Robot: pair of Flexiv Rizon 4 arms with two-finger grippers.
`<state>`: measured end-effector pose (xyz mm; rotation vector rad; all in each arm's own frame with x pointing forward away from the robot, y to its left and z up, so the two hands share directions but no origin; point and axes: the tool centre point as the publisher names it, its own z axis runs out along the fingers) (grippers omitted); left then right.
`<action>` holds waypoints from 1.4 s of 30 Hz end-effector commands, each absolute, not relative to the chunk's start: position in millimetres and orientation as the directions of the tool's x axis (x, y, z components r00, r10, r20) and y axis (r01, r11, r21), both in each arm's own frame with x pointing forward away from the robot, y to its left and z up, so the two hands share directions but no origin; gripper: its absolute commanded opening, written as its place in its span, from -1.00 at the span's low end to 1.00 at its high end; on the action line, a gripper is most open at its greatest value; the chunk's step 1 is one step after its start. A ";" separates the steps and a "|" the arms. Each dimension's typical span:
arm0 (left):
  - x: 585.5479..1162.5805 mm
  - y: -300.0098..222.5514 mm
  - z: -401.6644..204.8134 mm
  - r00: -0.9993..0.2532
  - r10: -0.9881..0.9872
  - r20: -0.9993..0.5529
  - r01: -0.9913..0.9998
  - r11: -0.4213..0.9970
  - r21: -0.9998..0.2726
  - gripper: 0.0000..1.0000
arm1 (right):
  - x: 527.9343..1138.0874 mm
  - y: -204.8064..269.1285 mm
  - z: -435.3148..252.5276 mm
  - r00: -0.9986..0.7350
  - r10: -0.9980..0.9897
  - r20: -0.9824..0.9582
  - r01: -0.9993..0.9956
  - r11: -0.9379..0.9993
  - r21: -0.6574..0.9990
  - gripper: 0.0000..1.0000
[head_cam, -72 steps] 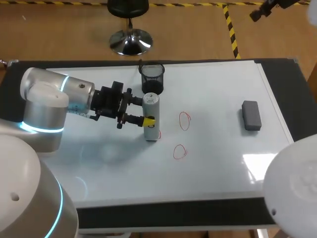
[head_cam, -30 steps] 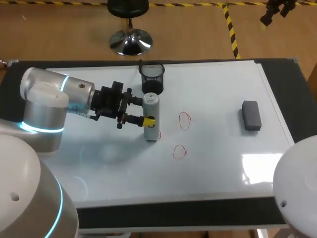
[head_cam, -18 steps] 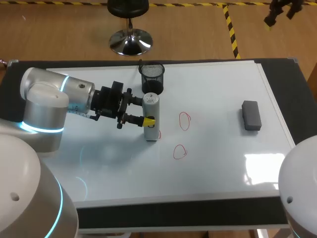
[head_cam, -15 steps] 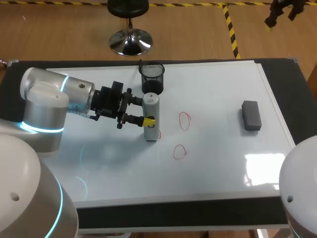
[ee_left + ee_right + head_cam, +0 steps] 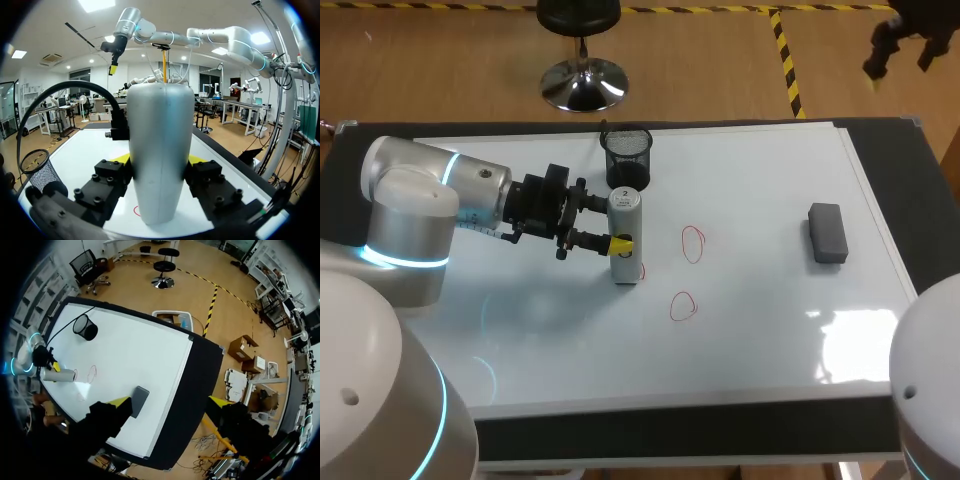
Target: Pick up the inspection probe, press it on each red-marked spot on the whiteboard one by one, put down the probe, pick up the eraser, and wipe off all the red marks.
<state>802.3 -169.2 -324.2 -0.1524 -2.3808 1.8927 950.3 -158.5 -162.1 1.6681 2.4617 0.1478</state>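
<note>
Your left gripper (image 5: 621,243) hasn't budged: it stays clamped on the probe (image 5: 625,225), upright on the whiteboard (image 5: 760,170) at 1 red mark (image 5: 641,271), so I judge 2 other marks (image 5: 692,243) remain unpressed. Your right gripper (image 5: 905,45), spread and empty, has drifted outward, well apart from the eraser (image 5: 827,232)

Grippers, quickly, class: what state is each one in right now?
Left gripper: shut on the probe.
Right gripper: open, holding nothing.
</note>
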 end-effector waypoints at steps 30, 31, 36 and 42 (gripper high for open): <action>798.7 -167.7 -344.9 -0.991 0.136 0.014 0.017 0.223 -0.975 -1.00 | 917.8 -150.4 -179.4 -0.277 0.959 -0.055 0.954 0.282 0.105 1.00; 798.7 -167.7 -344.9 -0.991 0.136 0.014 0.017 0.223 -0.975 -1.00 | 917.8 -150.4 -179.4 -0.277 0.959 -0.055 0.954 0.282 0.105 1.00; 798.7 -167.7 -344.9 -0.991 0.136 0.014 0.017 0.223 -0.975 -1.00 | 917.8 -150.4 -179.4 -0.277 0.959 -0.055 0.954 0.282 0.105 1.00; 798.7 -167.7 -344.9 -0.991 0.136 0.014 0.017 0.223 -0.975 -1.00 | 917.8 -150.4 -179.4 -0.277 0.959 -0.055 0.954 0.282 0.105 1.00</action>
